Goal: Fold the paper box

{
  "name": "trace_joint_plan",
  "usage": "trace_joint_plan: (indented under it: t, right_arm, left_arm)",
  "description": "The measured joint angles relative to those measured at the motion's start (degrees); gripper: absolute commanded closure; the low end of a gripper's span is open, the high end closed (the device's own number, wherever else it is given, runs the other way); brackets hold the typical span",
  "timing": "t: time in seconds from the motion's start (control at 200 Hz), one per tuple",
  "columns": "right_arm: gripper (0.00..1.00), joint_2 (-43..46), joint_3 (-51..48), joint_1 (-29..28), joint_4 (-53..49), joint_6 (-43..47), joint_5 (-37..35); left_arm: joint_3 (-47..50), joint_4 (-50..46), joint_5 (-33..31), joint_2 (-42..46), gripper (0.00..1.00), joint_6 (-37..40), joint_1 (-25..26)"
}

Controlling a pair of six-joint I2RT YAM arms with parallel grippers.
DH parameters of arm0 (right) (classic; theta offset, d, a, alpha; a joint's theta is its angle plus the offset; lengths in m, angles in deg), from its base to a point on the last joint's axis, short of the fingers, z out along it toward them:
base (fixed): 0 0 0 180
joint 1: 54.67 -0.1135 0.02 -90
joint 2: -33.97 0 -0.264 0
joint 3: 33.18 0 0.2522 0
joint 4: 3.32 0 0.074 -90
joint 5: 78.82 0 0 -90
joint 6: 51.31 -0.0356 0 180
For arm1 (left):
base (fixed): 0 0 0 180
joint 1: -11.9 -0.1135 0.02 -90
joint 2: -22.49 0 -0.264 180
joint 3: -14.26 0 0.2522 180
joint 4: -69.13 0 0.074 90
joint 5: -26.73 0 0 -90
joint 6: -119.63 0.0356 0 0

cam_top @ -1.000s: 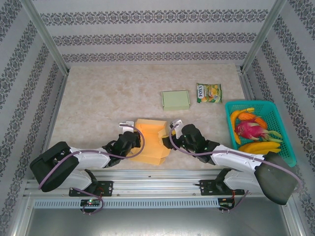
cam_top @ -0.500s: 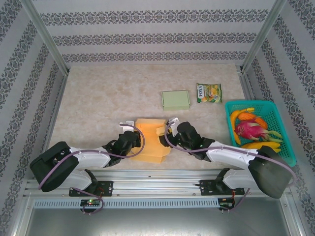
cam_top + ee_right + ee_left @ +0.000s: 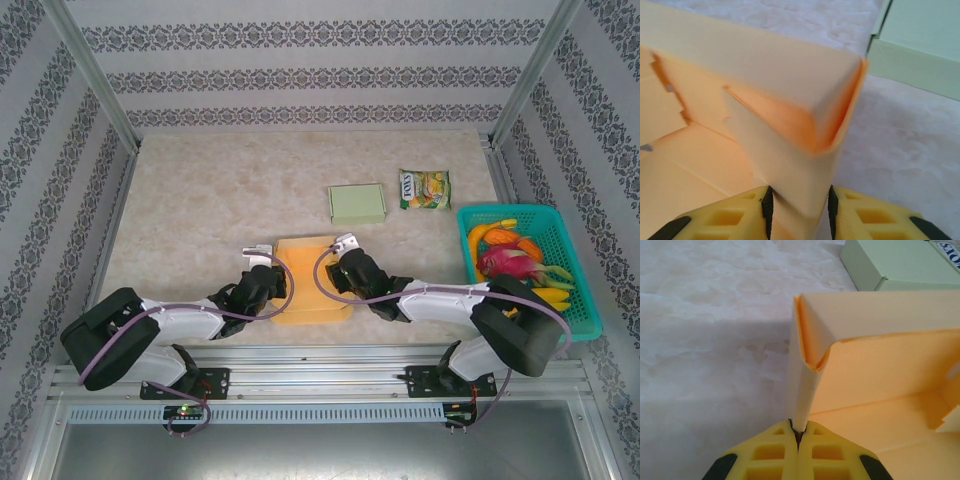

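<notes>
The orange paper box (image 3: 310, 290) sat on the table (image 3: 190, 200) at the near edge, between the two arms, its walls partly raised and its inside open to the top. The left pincer (image 3: 799, 432) was clamped tight on the box's left wall, the thin card nipped between its yellow fingers (image 3: 772, 455) with no gap showing. The right pincer (image 3: 800, 205) stood narrower than wide, its fingers (image 3: 865, 215) on either side of the right wall (here doubled over into a folded corner), and the card did not fill the space between them, so it did not yet hold that wall. From the top camera, the left pincer (image 3: 276, 285) and right pincer (image 3: 338, 268) met the box from opposite sides. Farther back lay a pale green box (image 3: 357, 203), with a snack packet (image 3: 425, 188) just beside it. A teal basket (image 3: 505, 210) of fruit stood at the right.
</notes>
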Motion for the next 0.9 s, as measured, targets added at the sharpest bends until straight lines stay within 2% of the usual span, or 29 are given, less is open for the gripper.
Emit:
trace_joint_plan:
  t: [0.24, 0.355, 0.41, 0.664, 0.904]
  right_arm:
    - [0.66, -4.2, 2.2, -0.6, -0.1, -0.1, -10.1]
    - [0.61, -5.4, 3.0, -1.1, 0.6, 0.2, -12.8]
    - [0.58, -5.5, 2.6, -1.0, 2.4, 0.8, -11.1]
    - [0.5, -5.4, 0.9, 1.8, 9.5, 3.8, 5.6]
    - [0.49, -5.1, 0.0, 4.5, 10.7, 4.1, 12.7]
  left_arm:
    - [-0.1, -2.2, -0.2, 1.3, 1.0, -1.9, 0.0]
    - [-0.4, -4.3, -1.6, 2.0, 1.0, -3.6, 0.0]
    - [-0.5, -4.6, -1.5, 2.0, 1.0, -3.7, 0.0]
    - [-0.8, -5.9, -1.2, 2.6, 1.0, -3.7, 0.0]
    - [0.2, -6.5, -0.6, 4.7, 1.0, -2.9, 0.0]
